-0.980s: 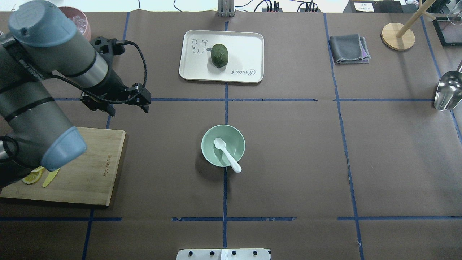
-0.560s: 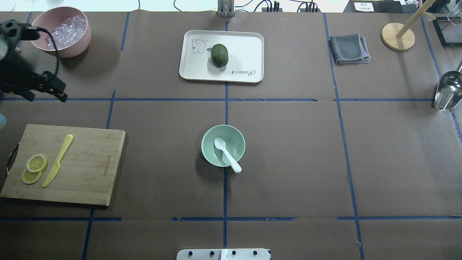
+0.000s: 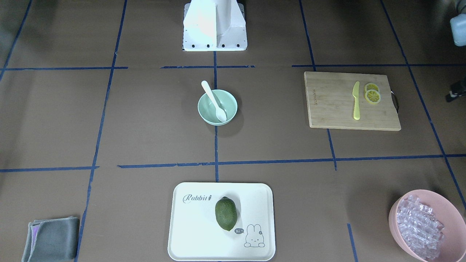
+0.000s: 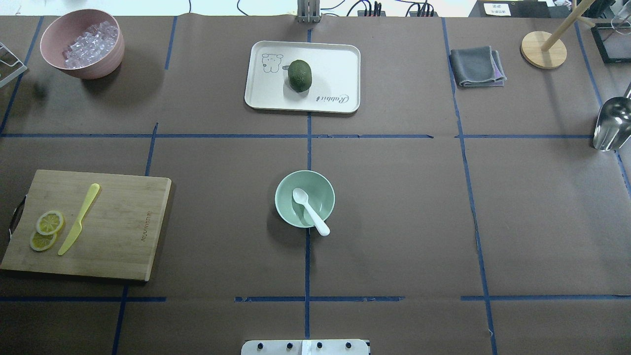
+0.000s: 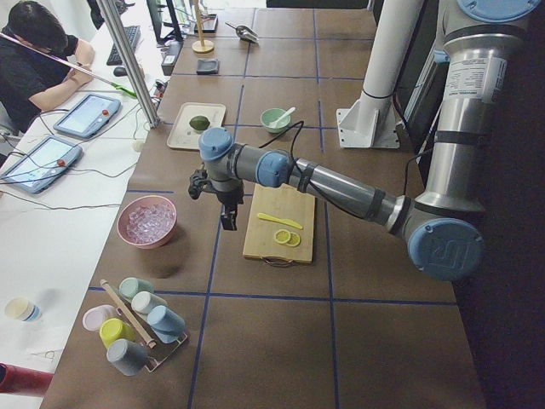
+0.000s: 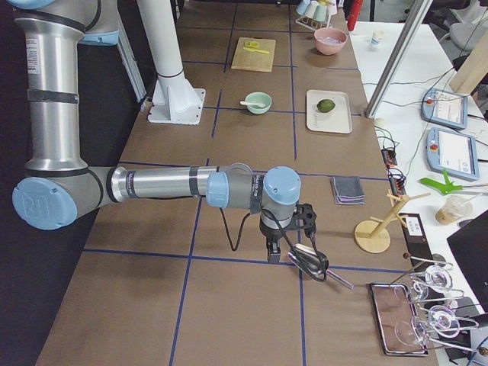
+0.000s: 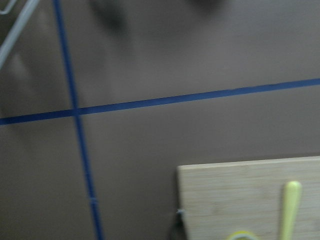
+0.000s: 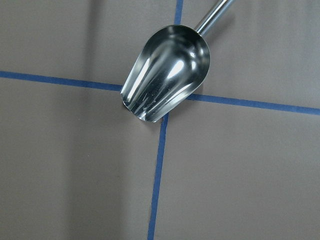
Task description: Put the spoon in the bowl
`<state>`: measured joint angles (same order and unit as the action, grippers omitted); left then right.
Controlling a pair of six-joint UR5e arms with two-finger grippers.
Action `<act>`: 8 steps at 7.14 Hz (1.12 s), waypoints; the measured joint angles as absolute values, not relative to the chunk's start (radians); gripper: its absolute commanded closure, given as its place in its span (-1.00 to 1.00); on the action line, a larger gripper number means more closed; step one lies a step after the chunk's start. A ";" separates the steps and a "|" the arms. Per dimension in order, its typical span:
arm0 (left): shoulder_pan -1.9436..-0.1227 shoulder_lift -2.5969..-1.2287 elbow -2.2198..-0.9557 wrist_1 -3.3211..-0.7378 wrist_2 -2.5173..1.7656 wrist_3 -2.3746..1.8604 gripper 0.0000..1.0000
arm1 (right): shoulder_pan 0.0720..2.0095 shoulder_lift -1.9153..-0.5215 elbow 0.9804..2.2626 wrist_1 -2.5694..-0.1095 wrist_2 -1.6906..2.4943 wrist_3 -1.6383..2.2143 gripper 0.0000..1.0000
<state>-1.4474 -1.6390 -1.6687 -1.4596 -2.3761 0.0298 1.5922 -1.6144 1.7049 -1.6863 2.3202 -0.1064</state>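
The white spoon (image 4: 310,212) lies in the mint-green bowl (image 4: 321,193) at the table's middle, scoop inside and handle resting over the near rim. The front view shows the same spoon (image 3: 213,99) and bowl (image 3: 229,103). My left gripper (image 5: 228,221) hangs over the table beside the cutting board, far from the bowl; it shows only in the left side view, and it is open. My right gripper (image 6: 272,255) hovers by a metal scoop, seen only from the right side; it is open. Neither wrist view shows fingers.
A cutting board (image 4: 123,222) with a yellow-green knife (image 4: 79,219) and lemon slices (image 4: 49,223) lies at the left. A pink bowl (image 4: 93,69) of ice sits far left. A tray (image 4: 330,64) holds an avocado (image 4: 299,75). A grey cloth (image 4: 477,66) and metal scoop (image 4: 611,123) are at the right.
My left arm has swung away to the left and out of the overhead view, uncovering the cutting board and pink bowl. The spoon and bowl have not moved.
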 measured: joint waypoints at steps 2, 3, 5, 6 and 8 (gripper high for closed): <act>-1.514 -1.624 -1.597 -1.464 -2.376 0.133 -1.00 | 1.592 -1.636 1.694 -1.629 2.326 -0.084 -1.00; -1.539 -1.607 -1.587 -1.464 -2.375 0.165 -1.00 | 1.592 -1.646 1.688 -1.591 2.338 -0.056 -1.00; -1.593 -1.588 -1.580 -1.458 -2.374 0.205 -1.00 | 1.590 -1.652 1.685 -1.558 2.359 -0.022 -1.00; -1.613 -1.581 -1.572 -1.456 -2.375 0.206 -1.00 | 1.589 -1.651 1.685 -1.554 2.361 -0.019 -1.00; -1.625 -1.570 -1.545 -1.463 -2.376 0.204 -1.00 | 1.588 -1.651 1.684 -1.553 2.362 -0.017 -1.00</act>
<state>-1.6246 -1.5702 -1.5453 -1.4629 -2.3759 0.2037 1.5881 -1.6507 1.6844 -1.5526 2.3622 -0.0171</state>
